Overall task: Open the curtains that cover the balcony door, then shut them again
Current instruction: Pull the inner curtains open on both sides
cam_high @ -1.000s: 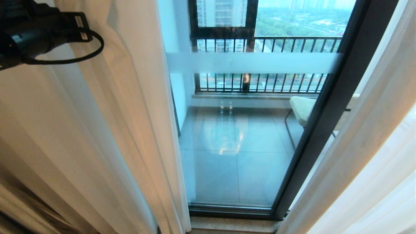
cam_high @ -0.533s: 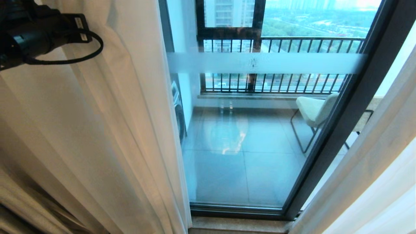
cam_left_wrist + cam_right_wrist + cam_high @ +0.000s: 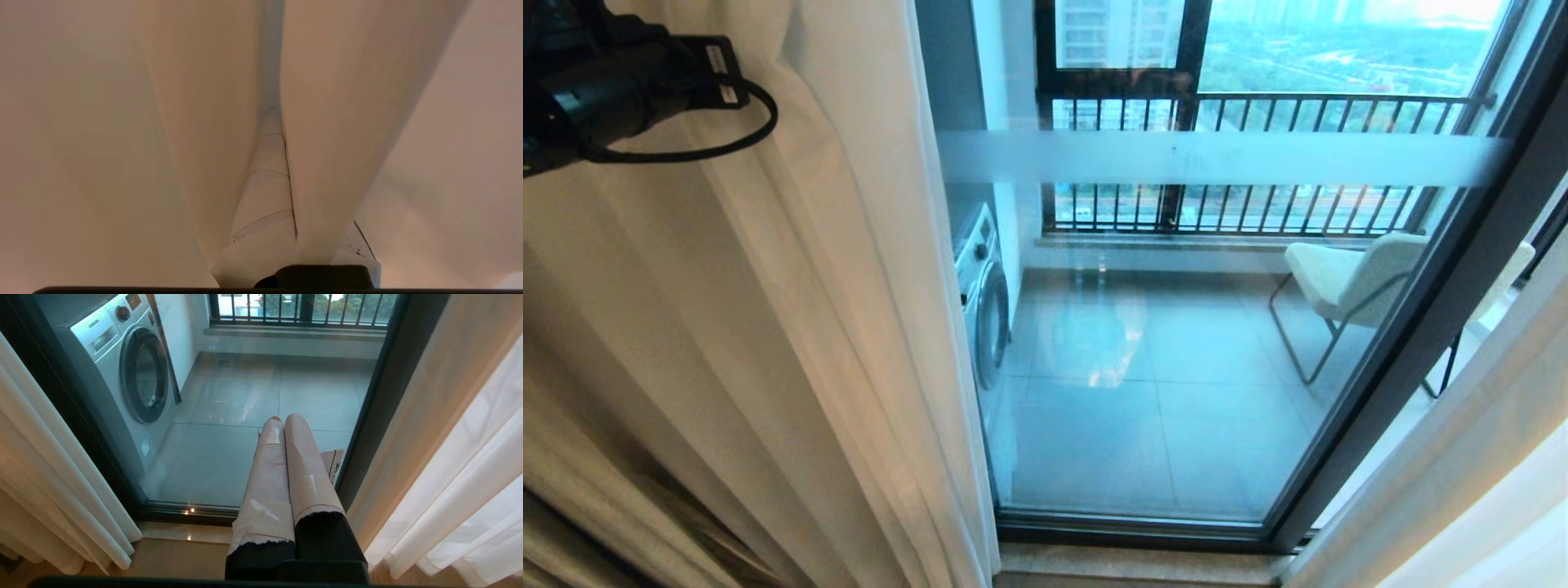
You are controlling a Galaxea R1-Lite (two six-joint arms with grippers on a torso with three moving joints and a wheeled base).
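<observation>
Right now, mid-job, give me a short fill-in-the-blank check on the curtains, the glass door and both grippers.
1. The left gripper is shut on a fold of the sheer white ____.
2. The right gripper is shut and holds ____.
3. Behind the dark-framed glass balcony door, a white front-loading ____ machine stands on the left.
4. A pale cushioned ____ stands on the right side of the balcony.

Missing words: curtain; nothing; washing; chair

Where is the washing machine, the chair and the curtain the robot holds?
washing machine (image 3: pixel 122 371): right wrist view, on its round door.
chair (image 3: pixel 1339 273): head view, on its pale seat.
curtain (image 3: pixel 792 269): head view, on its white folds.
</observation>
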